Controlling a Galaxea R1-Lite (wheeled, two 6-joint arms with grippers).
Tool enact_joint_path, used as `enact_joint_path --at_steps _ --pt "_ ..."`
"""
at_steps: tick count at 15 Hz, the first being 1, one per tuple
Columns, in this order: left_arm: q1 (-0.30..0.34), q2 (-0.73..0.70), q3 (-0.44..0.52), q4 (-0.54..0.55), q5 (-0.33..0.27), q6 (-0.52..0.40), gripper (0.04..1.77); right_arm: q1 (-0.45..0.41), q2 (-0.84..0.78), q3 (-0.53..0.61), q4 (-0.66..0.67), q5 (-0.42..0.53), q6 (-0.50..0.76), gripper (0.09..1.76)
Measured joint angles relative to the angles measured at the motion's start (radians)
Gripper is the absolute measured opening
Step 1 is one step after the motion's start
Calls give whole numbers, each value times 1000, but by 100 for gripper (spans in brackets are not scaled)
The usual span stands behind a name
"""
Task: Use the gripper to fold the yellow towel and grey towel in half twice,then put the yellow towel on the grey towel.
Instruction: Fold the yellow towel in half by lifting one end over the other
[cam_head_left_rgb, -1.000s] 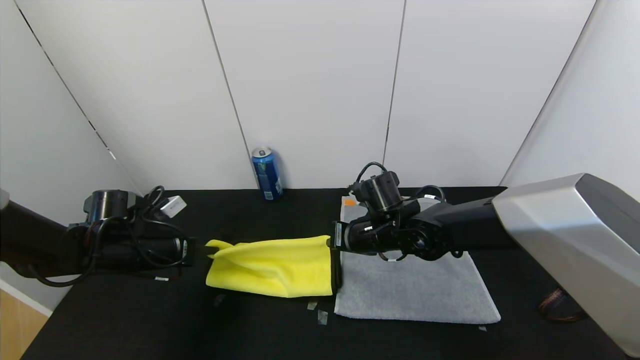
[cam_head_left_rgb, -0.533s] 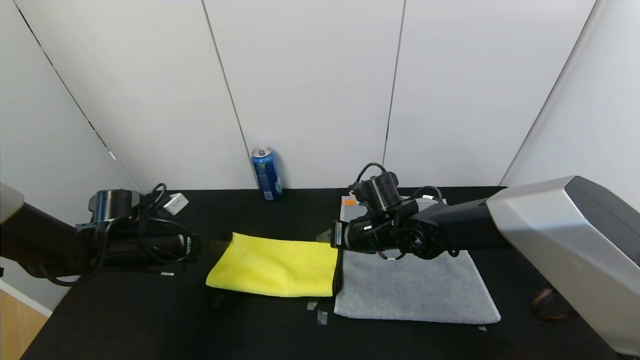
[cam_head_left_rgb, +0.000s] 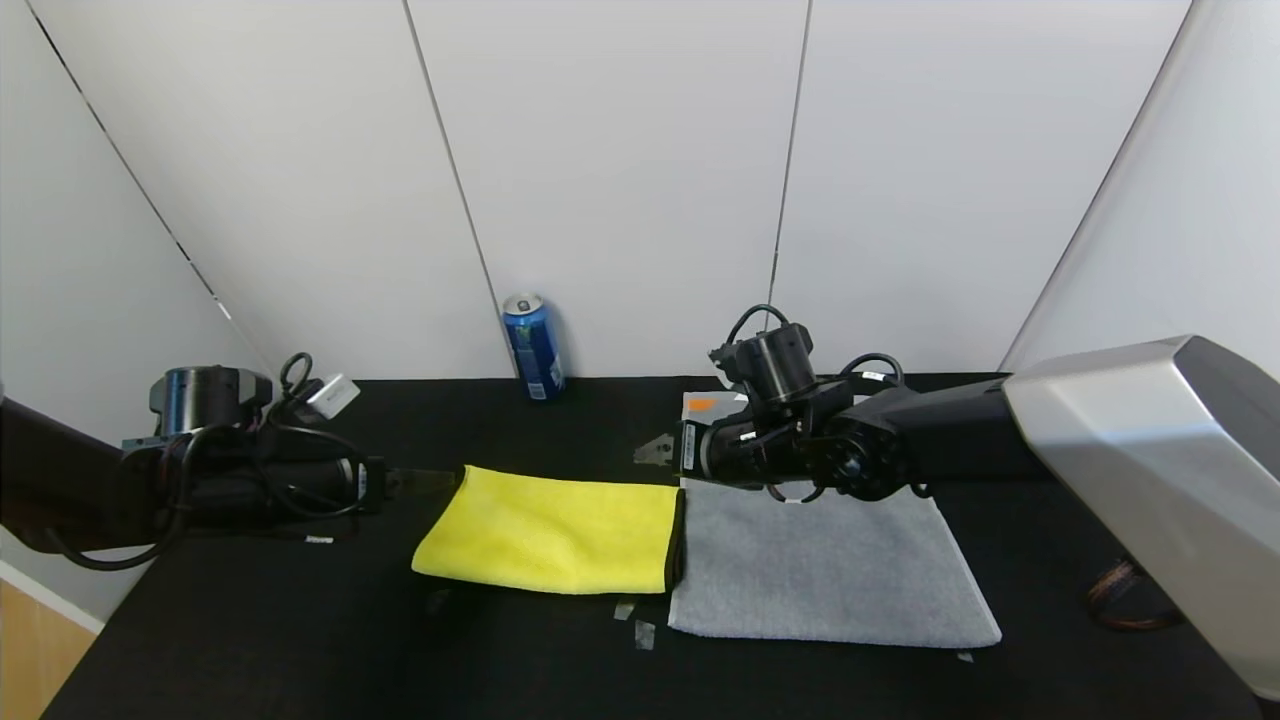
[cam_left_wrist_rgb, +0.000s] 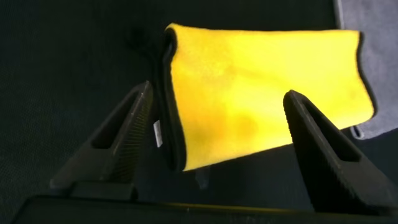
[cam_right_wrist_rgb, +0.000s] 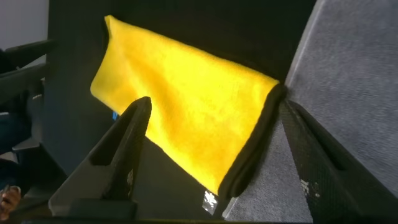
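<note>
The yellow towel (cam_head_left_rgb: 555, 535) lies folded and flat on the black table, with its dark trim edge against the grey towel (cam_head_left_rgb: 830, 570) to its right. The grey towel is spread flat, its orange patch (cam_head_left_rgb: 700, 404) at the far end. My left gripper (cam_head_left_rgb: 425, 482) hovers just off the yellow towel's far left corner, open and empty. In the left wrist view the open gripper (cam_left_wrist_rgb: 219, 92) frames the yellow towel (cam_left_wrist_rgb: 267, 93) lying below it. My right gripper (cam_head_left_rgb: 655, 450) hangs above the far right corner, also open; its wrist view shows the gripper (cam_right_wrist_rgb: 214, 102) over the yellow towel (cam_right_wrist_rgb: 186, 106) and the grey towel (cam_right_wrist_rgb: 354, 81).
A blue can (cam_head_left_rgb: 533, 347) stands at the back of the table against the white wall. Small scraps of tape (cam_head_left_rgb: 636, 622) lie in front of the towels' seam. The right arm reaches across the grey towel's far end.
Both grippers opened and let go of the yellow towel, which dropped flat. Both grippers stayed nearly in place.
</note>
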Motion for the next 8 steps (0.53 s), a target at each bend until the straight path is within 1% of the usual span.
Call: enact_joint_path --at_steps 2,4,6,8 --pt "-4 -46 17 9 0 0 155 -2 -27 6 36 -16 0 154" --pt "-2 -94 30 50 -3 -10 159 -1 -57 17 52 -17 0 158" --pt "8 -134 33 105 -8 -84 161 7 -90 46 54 -17 -1 161" --pt "25 -150 51 113 -8 -100 164 11 -119 78 53 -18 -1 163"
